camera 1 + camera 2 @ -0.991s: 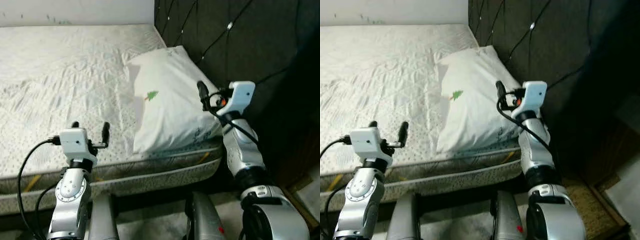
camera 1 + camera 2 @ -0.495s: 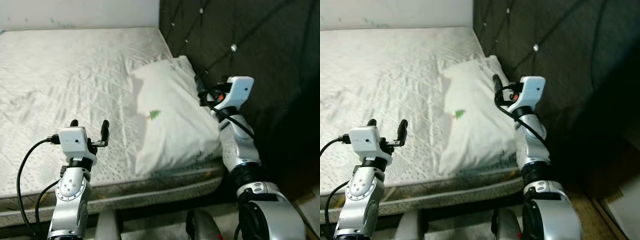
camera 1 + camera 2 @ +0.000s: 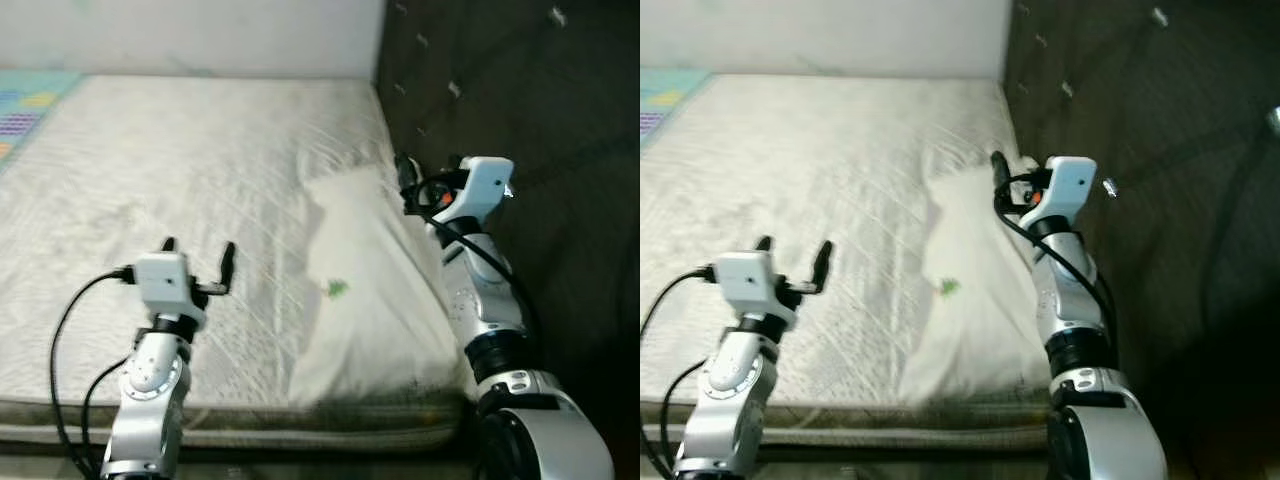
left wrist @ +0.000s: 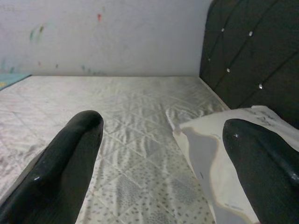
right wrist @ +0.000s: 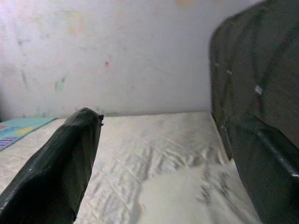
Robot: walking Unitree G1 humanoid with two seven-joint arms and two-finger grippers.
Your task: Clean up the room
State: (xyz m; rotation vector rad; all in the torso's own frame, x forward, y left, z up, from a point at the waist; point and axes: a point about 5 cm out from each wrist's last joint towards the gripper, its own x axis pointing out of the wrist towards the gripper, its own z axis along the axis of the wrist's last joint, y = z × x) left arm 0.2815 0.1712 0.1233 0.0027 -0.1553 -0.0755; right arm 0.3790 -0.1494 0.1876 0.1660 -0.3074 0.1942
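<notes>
Camera view shifted since a second ago: more of the bed [image 3: 180, 150] now in sight, with a patterned mat [image 3: 30, 100] at its far left edge, and no floor or robot legs below the mattress any more. White pillow [image 3: 365, 290] lying as before at the right side of the bed, along the dark tufted headboard [image 3: 520, 90], with a small green mark [image 3: 337, 289] near its middle.

Right gripper [image 3: 402, 180] raised over the pillow's far end, close to the headboard, higher and farther along than in the earlier pictures; fingers [image 5: 60, 163] spread wide in the right wrist view, nothing between them, pillow below and ahead of them, no contact visible. Left gripper [image 3: 197, 258] held above the mattress near the bed's front edge, left of the pillow and apart from it; fingers [image 4: 65, 158] likewise spread and empty, with the pillow's far left corner [image 4: 210, 154] showing between them and beside the right-hand finger in the left wrist view.

Faint dark printing along the pillow's edge, too small and blurred to read. No brand legible anywhere.
</notes>
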